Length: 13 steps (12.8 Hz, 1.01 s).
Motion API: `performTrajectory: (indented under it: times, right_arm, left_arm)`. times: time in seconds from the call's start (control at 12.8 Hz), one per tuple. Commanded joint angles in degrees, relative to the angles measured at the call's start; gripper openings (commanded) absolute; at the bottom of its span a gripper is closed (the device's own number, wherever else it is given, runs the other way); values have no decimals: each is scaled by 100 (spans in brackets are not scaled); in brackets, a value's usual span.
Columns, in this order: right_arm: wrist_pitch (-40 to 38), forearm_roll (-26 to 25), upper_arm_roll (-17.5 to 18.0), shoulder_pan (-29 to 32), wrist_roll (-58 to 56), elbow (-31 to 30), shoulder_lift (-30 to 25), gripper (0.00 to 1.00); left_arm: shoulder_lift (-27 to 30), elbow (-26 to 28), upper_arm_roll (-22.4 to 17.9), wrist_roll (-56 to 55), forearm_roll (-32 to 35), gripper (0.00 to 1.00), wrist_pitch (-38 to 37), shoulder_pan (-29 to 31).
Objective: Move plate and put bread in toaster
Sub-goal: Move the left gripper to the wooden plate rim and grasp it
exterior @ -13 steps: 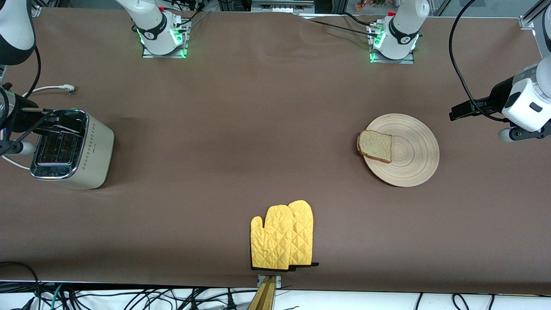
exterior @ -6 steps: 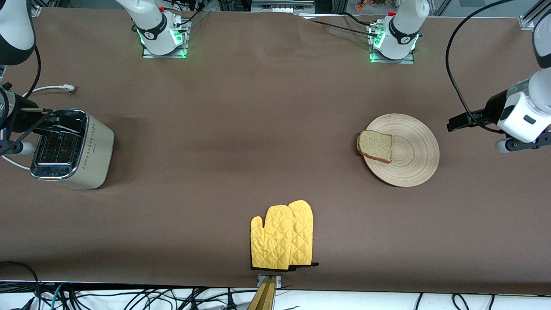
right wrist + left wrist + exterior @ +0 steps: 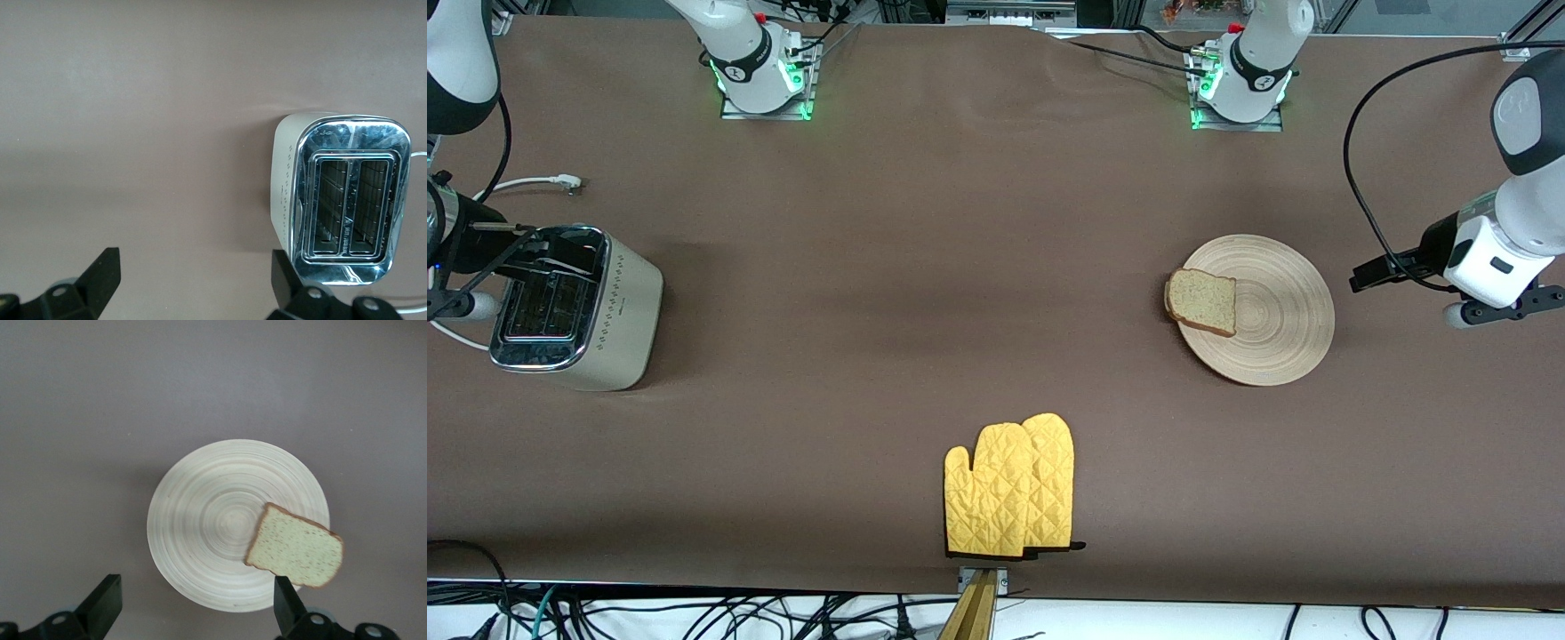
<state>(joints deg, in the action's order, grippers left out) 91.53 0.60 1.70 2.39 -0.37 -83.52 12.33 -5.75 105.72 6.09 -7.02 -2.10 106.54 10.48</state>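
Nothing is done yet: the bread (image 3: 1202, 302) lies on the plate's (image 3: 1280, 329) rim, under the left gripper (image 3: 193, 617), which hangs empty with jaws wide. The right gripper (image 3: 190, 293) waits, spread and empty, over the bench (image 3: 925, 293) beside the toaster (image 3: 340, 197), whose slots stand empty; both steps remain.

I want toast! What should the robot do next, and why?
Probably bring the left gripper down toward the plate: its open fingers hang above it, touching nothing, and the bread sits on the plate's edge, far from the toaster.
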Motion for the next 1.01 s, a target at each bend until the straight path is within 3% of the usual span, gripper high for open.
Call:
performTrajectory:
  times: [0.0,0.16,0.39,0.78,0.94]
  right_arm:
    - [-48,99,24,51,28,20,-37,100]
    - [-48,90,24,51,19,20,-37,100]
    - [-48,99,24,51,28,20,-37,100]
    - [-48,98,24,51,28,20,-37,100]
    - [-48,99,24,51,45,20,-37,100]
  left_arm:
    - [48,493,24,944,9,100,516,401]
    - [-214,485,-98,1683,-149,100,692,595]
    - [-882,415,-572,3184,-1140,100,780,815]
    - [-2085,-348,-714,4908,-1942,100,473,956]
    - [-2464,-473,-723,5472,-2599,100,219,1070]
